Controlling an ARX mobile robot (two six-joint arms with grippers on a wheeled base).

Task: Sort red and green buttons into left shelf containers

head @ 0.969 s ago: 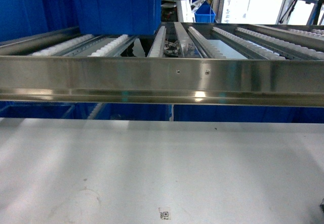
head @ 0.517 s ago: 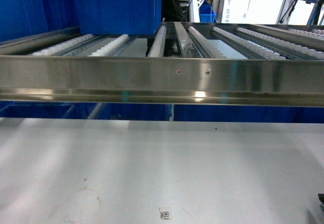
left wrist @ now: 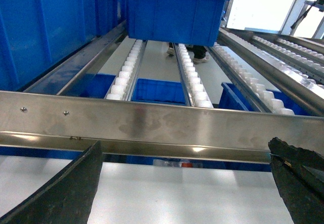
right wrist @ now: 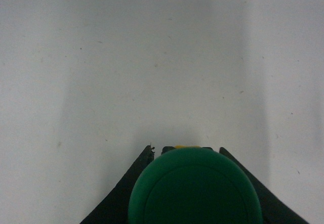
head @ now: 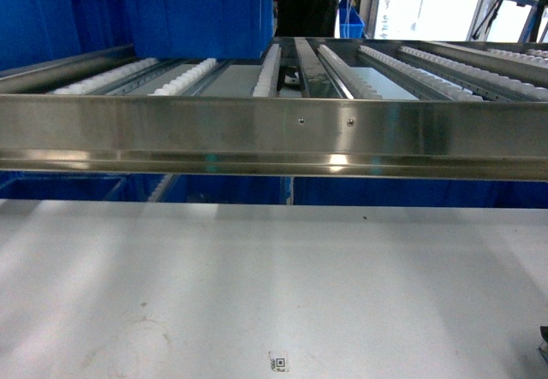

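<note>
L claw [left wrist: 187, 188]: two black fingers [left wrist: 61, 193] spread wide, nothing between them. It hangs low over the flat white tabletop [left wrist: 182, 193]. Ahead of it and slightly above runs the bare stainless-steel shelf rail [left wrist: 152, 125]; beyond the rail, white roller tracks [left wrist: 126, 72] lead back to a large deep blue plastic bin w/ thick rim [left wrist: 174, 14], up and fwd of the claw. A taller blue bin wall [left wrist: 30, 32] stands far L of it. Smaller blue bins [left wrist: 154, 90] show on the level below, through the rollers.

R claw [right wrist: 195, 183]: closed around a round green-capped button [right wrist: 195, 188], black fingers visible either side of the cap. Only bare white table ahead of it; no bin or shelf in its view. In head view only a dark sliver at the bottom R edge, prob. this arm.

Progress, as judged: one green button in hand, not yet delivered. Bin contents not visible, so count already sorted can't be told. No red button seen anywhere. Left to do: carry green across to the L shelf bins, drop, then fetch the rest.
</note>
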